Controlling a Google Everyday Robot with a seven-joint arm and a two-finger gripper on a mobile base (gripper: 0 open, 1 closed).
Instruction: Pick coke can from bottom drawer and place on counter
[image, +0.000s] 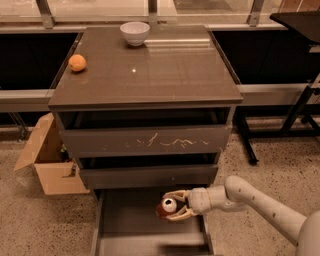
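The coke can (165, 206) is small and red, with its silver top facing the camera. It sits over the right part of the open bottom drawer (127, 222). My gripper (172, 205) reaches in from the right, one finger above the can and one below, shut on it. The arm runs off toward the lower right corner. The counter (150, 75) is the glossy dark top of the cabinet, well above the gripper.
An orange (77, 63) lies at the counter's left edge and a white bowl (135, 33) stands at its back. The scratched upper drawer (145, 141) and the middle drawer (147, 176) overhang the bottom drawer. An open cardboard box (47, 162) stands at the left and black table legs (300, 112) at the right.
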